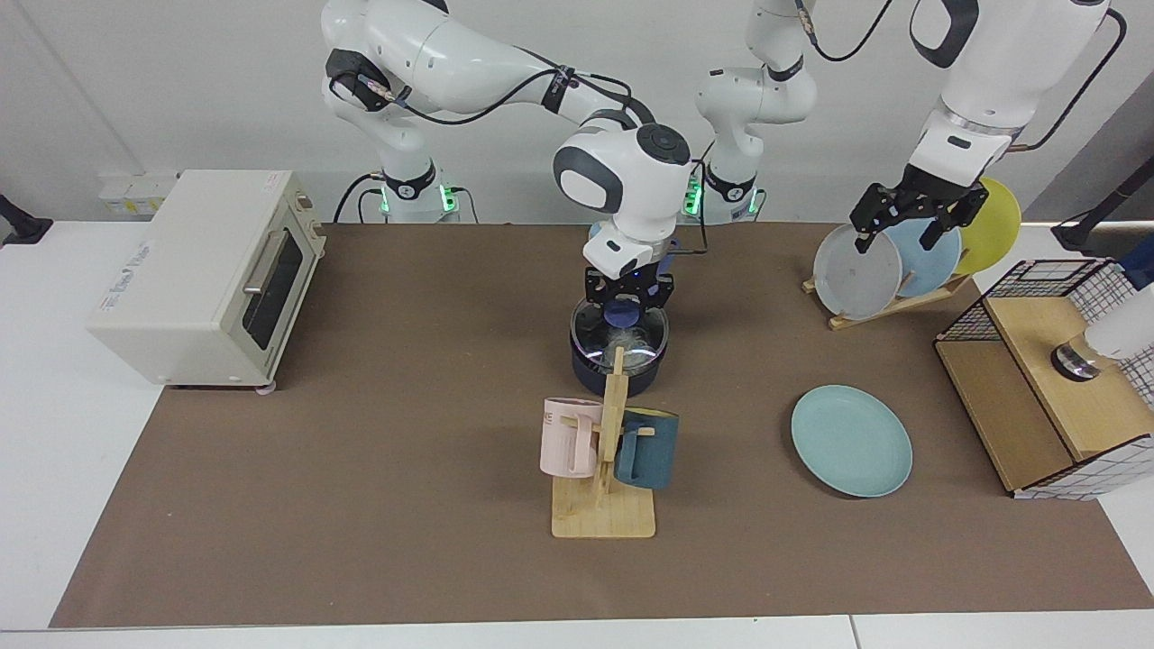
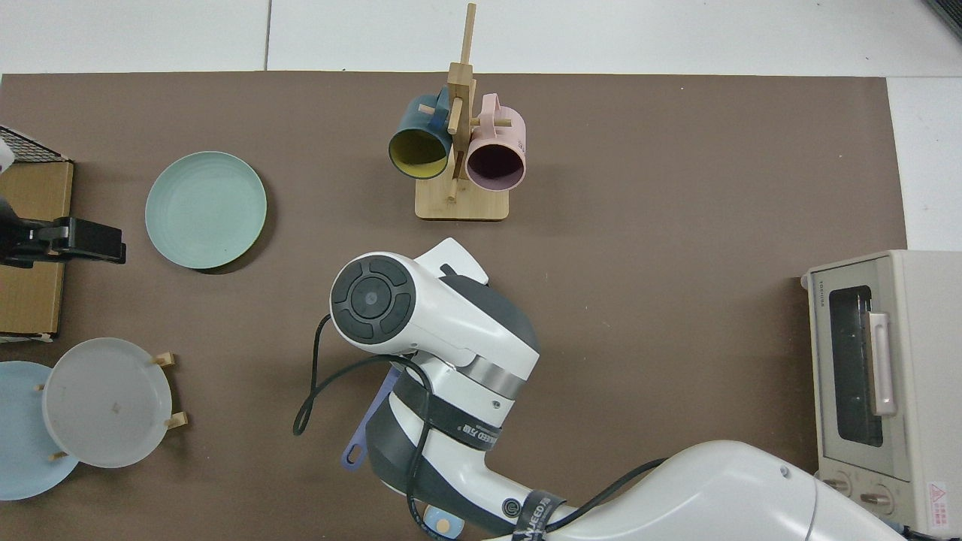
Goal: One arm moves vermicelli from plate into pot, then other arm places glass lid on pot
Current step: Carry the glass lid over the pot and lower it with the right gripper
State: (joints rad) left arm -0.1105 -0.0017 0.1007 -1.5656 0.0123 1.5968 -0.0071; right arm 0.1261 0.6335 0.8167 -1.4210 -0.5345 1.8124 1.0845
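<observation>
The dark navy pot point(image 1: 617, 377) stands mid-table, and the glass lid point(image 1: 620, 341) lies level on its rim. Through the glass the white vermicelli point(image 1: 625, 339) shows inside the pot. My right gripper point(image 1: 624, 306) comes straight down from above and is shut on the lid's blue knob. In the top view the right arm hides pot and lid; only the purple-blue handle point(image 2: 370, 422) sticks out. The pale teal plate point(image 1: 851, 440) point(image 2: 205, 210) lies bare to the side. My left gripper point(image 1: 904, 236) point(image 2: 68, 239) waits open, high up in front of the plate rack.
A wooden mug tree point(image 1: 604, 469) with a pink and a dark teal mug stands just in front of the pot. A toaster oven point(image 1: 207, 275) sits at one end. At the other are a rack of grey, sky-blue and yellow plates point(image 1: 856, 270) and a wire-and-wood crate point(image 1: 1046, 397).
</observation>
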